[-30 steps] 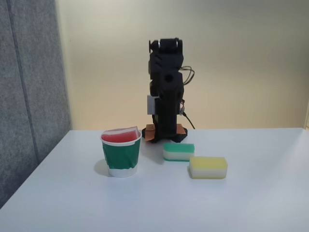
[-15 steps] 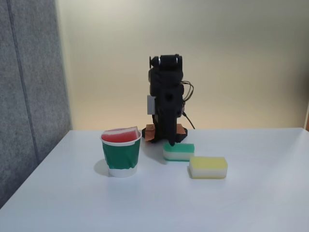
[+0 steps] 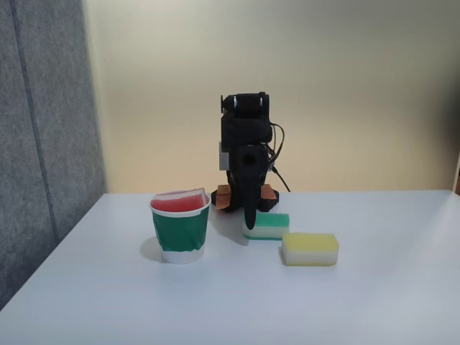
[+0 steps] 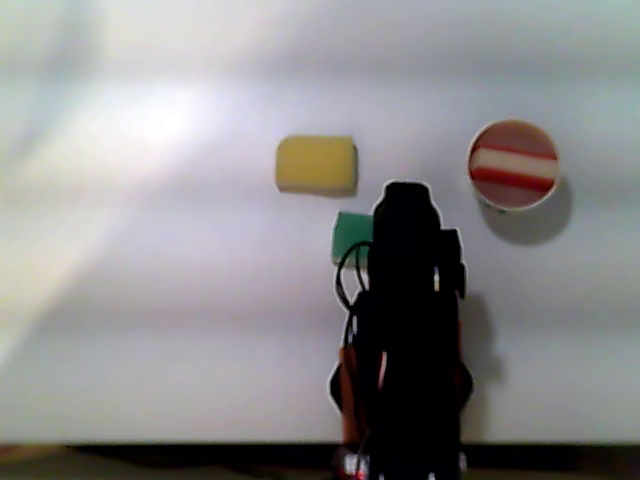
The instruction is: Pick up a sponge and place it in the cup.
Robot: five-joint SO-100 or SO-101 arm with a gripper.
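Observation:
The red-and-white sponge [image 3: 180,201] sits inside the green paper cup [image 3: 181,237], with its red top poking just above the white rim. In the other view, from above, the sponge [image 4: 513,165] shows as red and white stripes within the cup's round rim [image 4: 474,178]. My gripper [image 3: 250,223] hangs from the folded black arm, a narrow tip pointing down at the left end of the green sponge, to the right of the cup and apart from it. It looks shut with nothing in it. From above, the gripper [image 4: 405,195] is a dark mass.
A green-and-white sponge [image 3: 272,224] lies right of the cup, partly hidden by the arm from above [image 4: 350,238]. A yellow-and-white sponge [image 3: 310,248] lies nearer the camera, to its right. A grey partition [image 3: 43,144] borders the white table on the left.
The arm has folded lower and the gripper has swung down, so its tip now points at the table by the green sponge. Cup and sponges have not moved.

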